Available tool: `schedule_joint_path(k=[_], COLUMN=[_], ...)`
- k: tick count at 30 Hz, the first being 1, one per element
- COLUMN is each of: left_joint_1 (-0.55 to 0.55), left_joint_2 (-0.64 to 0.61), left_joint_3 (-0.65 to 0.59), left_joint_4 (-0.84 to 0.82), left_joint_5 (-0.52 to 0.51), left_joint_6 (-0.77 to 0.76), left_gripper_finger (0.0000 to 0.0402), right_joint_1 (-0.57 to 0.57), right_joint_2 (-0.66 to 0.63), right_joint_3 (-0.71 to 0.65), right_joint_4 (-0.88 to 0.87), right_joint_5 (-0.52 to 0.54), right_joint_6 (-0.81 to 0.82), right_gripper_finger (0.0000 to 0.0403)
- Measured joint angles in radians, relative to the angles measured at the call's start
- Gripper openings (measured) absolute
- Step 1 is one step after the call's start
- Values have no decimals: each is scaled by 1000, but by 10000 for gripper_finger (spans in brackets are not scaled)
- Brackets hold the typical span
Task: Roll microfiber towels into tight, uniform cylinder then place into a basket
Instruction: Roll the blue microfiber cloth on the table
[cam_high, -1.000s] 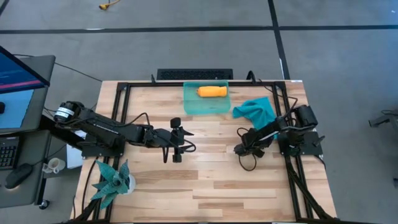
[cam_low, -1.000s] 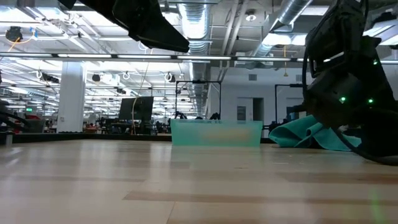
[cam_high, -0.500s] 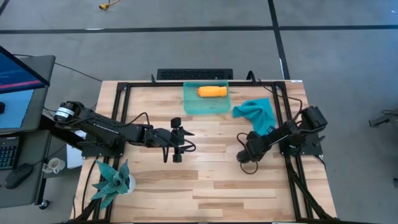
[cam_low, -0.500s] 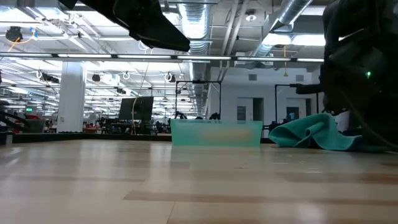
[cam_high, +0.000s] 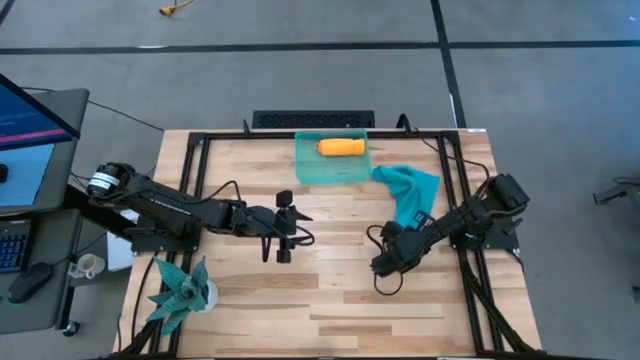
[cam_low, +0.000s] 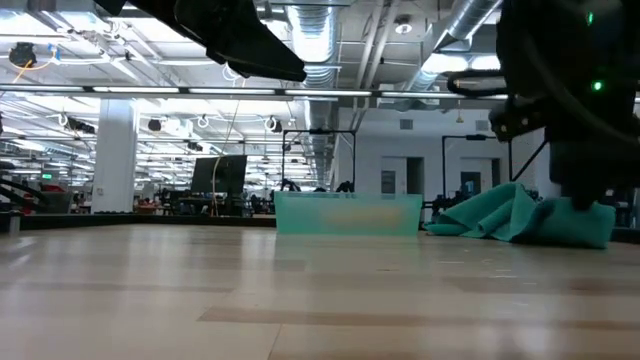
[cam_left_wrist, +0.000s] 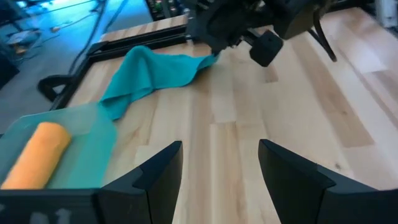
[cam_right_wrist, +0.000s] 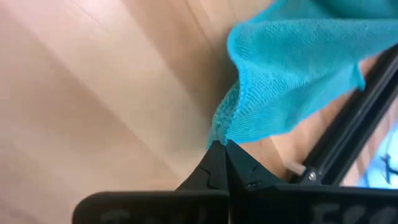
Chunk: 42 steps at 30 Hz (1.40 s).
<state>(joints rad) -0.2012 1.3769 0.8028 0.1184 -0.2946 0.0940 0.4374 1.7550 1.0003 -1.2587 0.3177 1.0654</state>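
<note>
Though the arm hides much of the teal towel (cam_high: 409, 188), right hand (cam_right_wrist: 225, 144) pinches its corner; left hand (cam_left_wrist: 221, 162) half open, mid-counter.

Two black jointed arms, looping black cables

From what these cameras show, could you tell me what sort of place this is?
Probably a large open-plan robotics lab or workshop: a wooden table in a black metal frame on grey concrete, exposed ceiling ducts, and rows of workstations behind.
</note>
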Motion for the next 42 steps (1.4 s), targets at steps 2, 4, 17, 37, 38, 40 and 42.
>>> schedule_joint_path(k=[2,4,17,37,38,40,42], left_joint_1=[0,0,0,4,6,12,12], left_joint_2=[0,0,2,199,201,235,265], left_joint_3=[0,0,0,1,0,11,8], left_joint_4=[0,0,1,355,368,448,487], left_joint_5=[28,37,65,107,132,185,209], left_joint_6=[10,24,28,202,192,181,180], left_gripper_finger=[203,203,203,203,203,203,203], right_joint_1=[14,28,69,119,122,129,136], right_joint_2=[-1,-1,-2,-2,-2,-3,-2], right_joint_3=[28,55,188,301,314,334,362], right_joint_4=[0,0,-1,-65,-75,-82,-104], right_joint_5=[6,16,101,113,115,127,135], right_joint_6=[-1,-16,-95,-150,-150,-150,-150], right_gripper_finger=[1,1,1,1,1,1,1])
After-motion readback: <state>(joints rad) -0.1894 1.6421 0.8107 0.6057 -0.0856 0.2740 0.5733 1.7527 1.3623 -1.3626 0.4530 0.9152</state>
